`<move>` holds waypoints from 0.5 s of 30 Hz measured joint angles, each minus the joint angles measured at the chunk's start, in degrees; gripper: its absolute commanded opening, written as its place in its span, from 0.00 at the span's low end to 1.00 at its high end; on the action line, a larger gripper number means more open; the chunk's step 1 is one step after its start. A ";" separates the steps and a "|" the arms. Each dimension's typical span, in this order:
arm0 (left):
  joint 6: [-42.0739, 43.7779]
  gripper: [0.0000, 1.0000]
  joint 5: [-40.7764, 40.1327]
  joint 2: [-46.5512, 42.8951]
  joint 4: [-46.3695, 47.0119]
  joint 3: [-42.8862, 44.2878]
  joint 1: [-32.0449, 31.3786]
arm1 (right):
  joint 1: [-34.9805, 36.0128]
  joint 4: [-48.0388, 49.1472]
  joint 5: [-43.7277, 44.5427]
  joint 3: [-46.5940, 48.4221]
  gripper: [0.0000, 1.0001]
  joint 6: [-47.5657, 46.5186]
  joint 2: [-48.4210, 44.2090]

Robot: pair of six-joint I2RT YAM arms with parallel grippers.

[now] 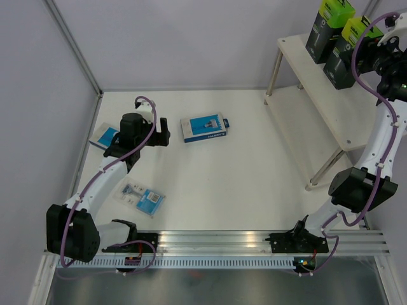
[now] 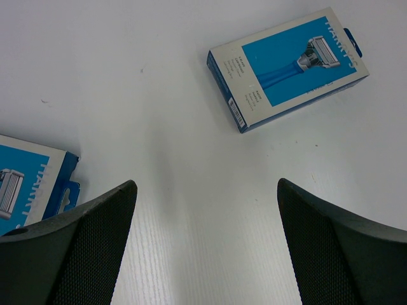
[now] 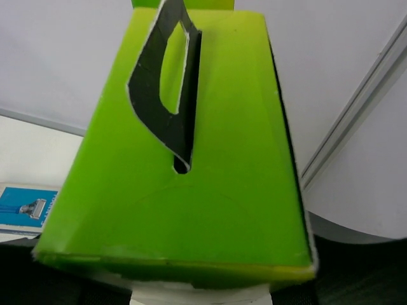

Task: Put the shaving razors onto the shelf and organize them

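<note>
Lime-topped box (image 3: 172, 159) is being seated on the two o'clock shelf (image 1: 305, 70), right gripper (image 1: 369, 54) state untellable; next a grasp of the blue box (image 2: 286, 67) is being called for from the wide-apart left gripper (image 2: 203, 254)

A white table (image 1: 241, 178) filled the booth, its matte top evenly lit and almost free of shadow. Beyond the table's far edge rose a plain pale-grey wall (image 1: 191, 38). A similar panel (image 1: 32, 114) closed the table's left side, and the two met at a slim metal post (image 1: 73, 44) above the table's far left corner. A ribbed aluminium rail (image 1: 216, 240) ran along the table's near edge, with a white slotted strip (image 1: 216, 260) just in front of it.
</note>
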 measured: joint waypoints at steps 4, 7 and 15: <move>0.02 0.95 -0.02 0.00 -0.02 0.02 0.00 | 0.11 0.11 0.00 -1.18 0.65 -0.35 0.02; 0.04 0.95 -0.02 0.00 -0.02 0.02 0.00 | 0.11 0.15 0.00 -1.20 0.60 -0.50 0.02; 0.09 0.95 -0.02 0.28 -0.02 0.02 0.00 | 0.44 0.74 -0.57 -1.20 0.59 -0.48 0.37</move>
